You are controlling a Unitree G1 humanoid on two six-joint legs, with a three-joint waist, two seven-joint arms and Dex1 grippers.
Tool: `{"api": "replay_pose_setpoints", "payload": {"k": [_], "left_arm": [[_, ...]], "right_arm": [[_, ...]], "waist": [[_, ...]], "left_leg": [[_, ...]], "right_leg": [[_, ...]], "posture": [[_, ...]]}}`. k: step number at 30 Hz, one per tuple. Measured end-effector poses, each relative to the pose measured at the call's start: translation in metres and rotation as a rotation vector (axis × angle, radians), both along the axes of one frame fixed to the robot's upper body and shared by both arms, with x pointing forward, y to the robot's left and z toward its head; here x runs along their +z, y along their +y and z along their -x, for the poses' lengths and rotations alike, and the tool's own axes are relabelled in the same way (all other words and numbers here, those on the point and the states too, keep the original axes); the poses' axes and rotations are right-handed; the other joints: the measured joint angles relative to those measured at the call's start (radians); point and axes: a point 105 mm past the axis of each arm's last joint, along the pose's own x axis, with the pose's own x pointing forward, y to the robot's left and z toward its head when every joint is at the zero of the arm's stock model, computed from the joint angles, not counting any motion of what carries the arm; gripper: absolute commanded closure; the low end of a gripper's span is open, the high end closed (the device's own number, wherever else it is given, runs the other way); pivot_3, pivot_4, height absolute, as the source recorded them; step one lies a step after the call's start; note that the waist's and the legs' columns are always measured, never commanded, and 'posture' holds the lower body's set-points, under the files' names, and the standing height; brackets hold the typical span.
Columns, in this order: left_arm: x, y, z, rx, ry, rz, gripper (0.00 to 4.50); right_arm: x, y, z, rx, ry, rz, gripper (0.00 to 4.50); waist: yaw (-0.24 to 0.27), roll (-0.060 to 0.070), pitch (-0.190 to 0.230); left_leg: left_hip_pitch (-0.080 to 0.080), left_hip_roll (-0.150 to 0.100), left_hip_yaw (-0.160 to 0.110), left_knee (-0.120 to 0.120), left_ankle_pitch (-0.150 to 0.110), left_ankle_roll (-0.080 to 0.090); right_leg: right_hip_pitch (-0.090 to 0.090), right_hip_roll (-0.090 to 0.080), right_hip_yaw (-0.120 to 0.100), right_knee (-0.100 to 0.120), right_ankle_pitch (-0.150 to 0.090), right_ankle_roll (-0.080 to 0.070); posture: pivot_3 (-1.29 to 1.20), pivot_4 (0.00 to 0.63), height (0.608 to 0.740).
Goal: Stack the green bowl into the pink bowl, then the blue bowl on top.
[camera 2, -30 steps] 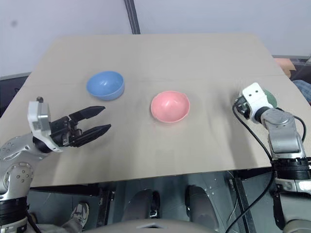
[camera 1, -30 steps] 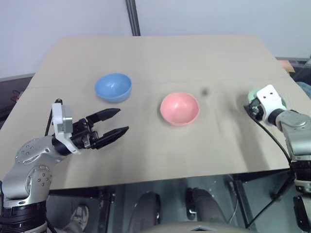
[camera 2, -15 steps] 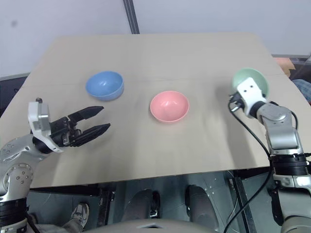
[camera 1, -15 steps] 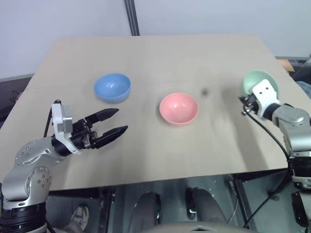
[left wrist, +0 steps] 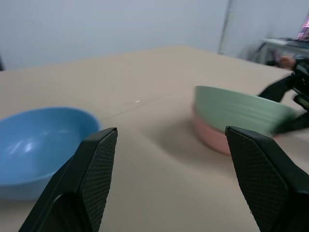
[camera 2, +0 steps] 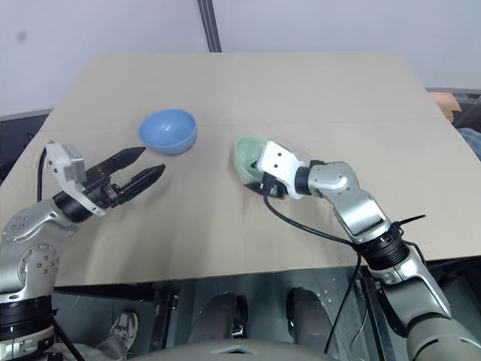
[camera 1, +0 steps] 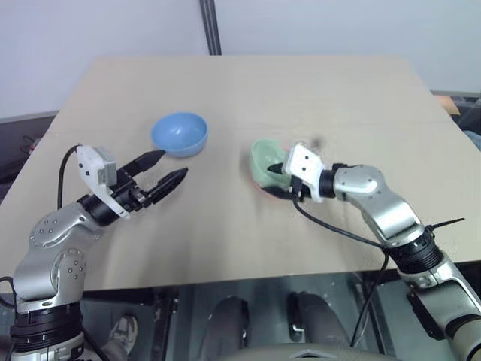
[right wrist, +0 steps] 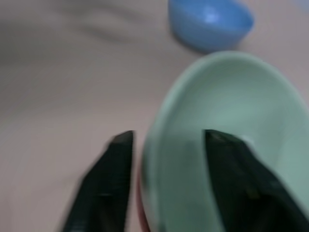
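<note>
The green bowl (camera 1: 263,159) sits tilted in the pink bowl (left wrist: 212,140) at mid-table, and little more than the pink bowl's lower side shows beneath it. My right gripper (right wrist: 169,134) straddles the green bowl's near rim, one finger inside and one outside. Its jaws stand wider than the rim, so it is open. The blue bowl (camera 1: 179,134) rests upright to the left and a little further back. My left gripper (camera 1: 173,164) hovers open and empty just in front of the blue bowl, pointing between it and the stacked bowls.
The tan table (camera 1: 301,90) stretches bare behind and to the right of the bowls. A dark pole (camera 1: 210,26) rises behind its far edge. A black cable (camera 1: 338,233) loops from my right wrist over the front part of the table.
My right arm swung left from the table's right edge, lifting the green bowl and bringing it onto the pink bowl. My left gripper edged forward and turned toward the bowls.
</note>
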Motion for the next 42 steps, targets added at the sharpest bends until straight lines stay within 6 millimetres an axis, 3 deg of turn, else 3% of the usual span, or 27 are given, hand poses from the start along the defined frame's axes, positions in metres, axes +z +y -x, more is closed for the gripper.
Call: {"api": "replay_pose_setpoints", "payload": {"k": [4,6,9,13,17,20,26,27,33,37,42], "left_arm": [[-0.008,0.015,-0.013,0.210,0.011,-0.184,0.71],[-0.006,0.022,-0.026,0.320,0.032,-0.294,0.71],[0.005,0.019,-0.042,0.348,0.029,-0.509,0.71],[0.022,0.006,-0.068,0.356,-0.061,-0.760,0.71],[-0.001,-0.002,-0.088,0.309,-0.026,-0.922,0.71],[-0.017,-0.004,-0.098,0.279,0.019,-0.979,1.51],[-0.029,-0.023,-0.121,0.214,0.013,-1.004,4.23],[-0.031,-0.023,-0.121,0.209,0.019,-1.003,4.44],[-0.032,-0.033,-0.119,0.122,0.020,-0.971,4.44],[-0.023,-0.053,-0.103,-0.006,-0.016,-0.885,4.44],[0.018,-0.100,-0.067,-0.279,-0.173,-0.748,4.44]], "right_arm": [[0.023,-0.009,-0.005,-0.043,-0.055,-0.073,0.98],[0.050,-0.013,0.005,-0.020,-0.091,-0.174,0.98],[0.074,-0.013,0.020,0.025,-0.118,-0.267,0.98],[0.070,-0.017,0.027,0.014,-0.081,-0.309,0.98],[0.064,-0.021,0.024,-0.042,-0.063,-0.323,0.98],[0.063,-0.023,0.023,-0.068,-0.064,-0.329,0.92],[0.063,-0.035,0.024,-0.130,-0.093,-0.325,0.92],[0.064,-0.036,0.025,-0.135,-0.098,-0.325,0.92],[0.062,-0.045,0.029,-0.181,-0.103,-0.328,0.92],[0.065,-0.046,0.031,-0.183,-0.109,-0.342,0.92],[0.064,-0.055,0.037,-0.195,-0.085,-0.364,0.92]], "waist": [[-0.001,0.000,0.000],[0.002,0.000,0.000],[0.008,-0.001,0.000],[0.009,0.000,0.000],[0.003,0.000,0.000],[0.000,0.000,0.000],[0.008,-0.001,0.000],[0.008,-0.001,0.000],[0.002,-0.001,0.000],[0.000,-0.001,0.000],[0.008,-0.001,0.001]], "left_leg": [[0.000,0.000,0.000,-0.002,0.000,0.000],[-0.001,0.000,0.000,-0.002,0.000,0.000],[0.000,-0.001,-0.001,-0.002,0.000,0.000],[0.001,-0.002,0.002,-0.002,0.000,0.000],[0.001,-0.003,0.002,-0.002,0.000,0.000],[0.000,-0.003,0.002,-0.002,0.000,0.000],[-0.002,-0.005,0.002,-0.001,0.000,0.000],[-0.002,-0.005,0.002,-0.001,0.000,0.000],[-0.002,-0.005,0.001,-0.001,0.000,0.001],[-0.002,-0.005,0.001,-0.001,0.000,0.001],[-0.002,-0.005,0.001,0.000,0.000,0.001]], "right_leg": [[0.000,0.002,-0.001,-0.001,0.002,0.003],[0.000,0.002,-0.002,-0.001,0.002,0.003],[0.001,0.002,-0.004,0.000,0.002,0.003],[0.001,0.001,-0.002,0.000,0.001,0.002],[0.000,0.002,-0.001,0.001,0.002,0.003],[0.000,0.003,-0.001,0.001,0.002,0.003],[0.000,0.001,-0.001,-0.001,0.002,0.004],[0.000,0.000,-0.001,-0.001,0.002,0.004],[0.000,0.001,-0.001,0.000,0.002,0.004],[0.000,0.000,-0.001,0.000,0.002,0.004],[0.000,0.000,-0.001,0.000,0.002,0.004]], "posture": [[0.00,0.150,0.740],[0.00,0.150,0.740],[0.00,0.150,0.740],[0.00,0.150,0.740],[0.00,0.150,0.740],[0.00,0.150,0.740],[0.00,0.150,0.740],[0.00,0.150,0.740],[0.00,0.150,0.740],[0.00,0.150,0.740],[0.00,0.150,0.740]]}}
